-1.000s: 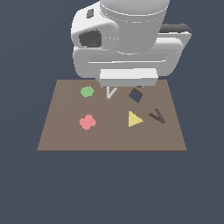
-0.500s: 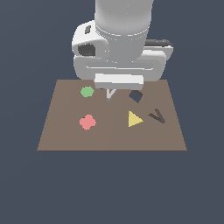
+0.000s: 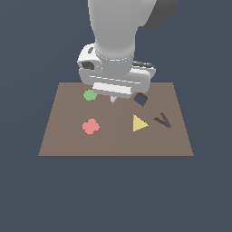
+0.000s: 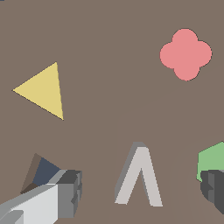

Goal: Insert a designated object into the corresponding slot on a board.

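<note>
The white V-shaped piece (image 4: 141, 162) lies flat on the brown board (image 3: 68, 140). In the exterior view only a tip of it (image 3: 113, 100) shows under the hand. My gripper (image 4: 140, 192) is open and low over it. One finger (image 4: 65, 192) is on the dark blue square's side and the other finger (image 4: 214, 188) is on the green shape's side, both apart from the piece. The dark brown V-shaped slot (image 3: 163, 120) is at the exterior view's right, apart from the hand (image 3: 115, 86), and is out of the wrist view.
On the board are a green shape (image 3: 89, 95), a red flower shape (image 3: 90, 126), a yellow triangle (image 3: 139, 123) and a dark blue square (image 3: 140, 99). The square sits close beside the hand. The arm hides the board's back middle.
The hand has come down over the white V piece, which showed clearly below it before and is now almost covered. The shapes on the board have not moved.
</note>
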### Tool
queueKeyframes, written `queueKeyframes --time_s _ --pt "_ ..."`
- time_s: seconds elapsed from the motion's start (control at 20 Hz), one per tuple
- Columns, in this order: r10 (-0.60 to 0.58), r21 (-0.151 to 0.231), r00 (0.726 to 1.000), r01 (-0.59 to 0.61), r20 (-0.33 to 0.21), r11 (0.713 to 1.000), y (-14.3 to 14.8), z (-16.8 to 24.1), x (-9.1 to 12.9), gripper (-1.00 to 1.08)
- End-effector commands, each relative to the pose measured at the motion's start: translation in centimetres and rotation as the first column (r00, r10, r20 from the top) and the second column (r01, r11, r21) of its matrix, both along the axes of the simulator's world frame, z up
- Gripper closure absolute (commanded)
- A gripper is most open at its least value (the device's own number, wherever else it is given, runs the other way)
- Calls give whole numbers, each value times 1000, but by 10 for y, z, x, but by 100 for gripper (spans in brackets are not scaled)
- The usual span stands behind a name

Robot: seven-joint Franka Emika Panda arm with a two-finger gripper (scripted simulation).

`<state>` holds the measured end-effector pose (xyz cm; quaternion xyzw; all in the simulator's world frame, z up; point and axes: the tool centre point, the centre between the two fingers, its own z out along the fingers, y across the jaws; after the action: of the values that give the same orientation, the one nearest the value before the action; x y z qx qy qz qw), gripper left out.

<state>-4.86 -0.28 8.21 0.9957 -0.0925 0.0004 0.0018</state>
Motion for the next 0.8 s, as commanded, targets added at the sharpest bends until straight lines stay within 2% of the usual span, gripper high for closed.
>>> queueKeyframes --time_s 0.0,0.35,0.75 --pt "-30 1 1000 30 0 1000 -3 -13 -8 -92" --pt "-74 2 997 74 -1 997 -6 -33 -19 -92" --pt "-72 3 997 72 -1 997 -5 -33 -18 -92"
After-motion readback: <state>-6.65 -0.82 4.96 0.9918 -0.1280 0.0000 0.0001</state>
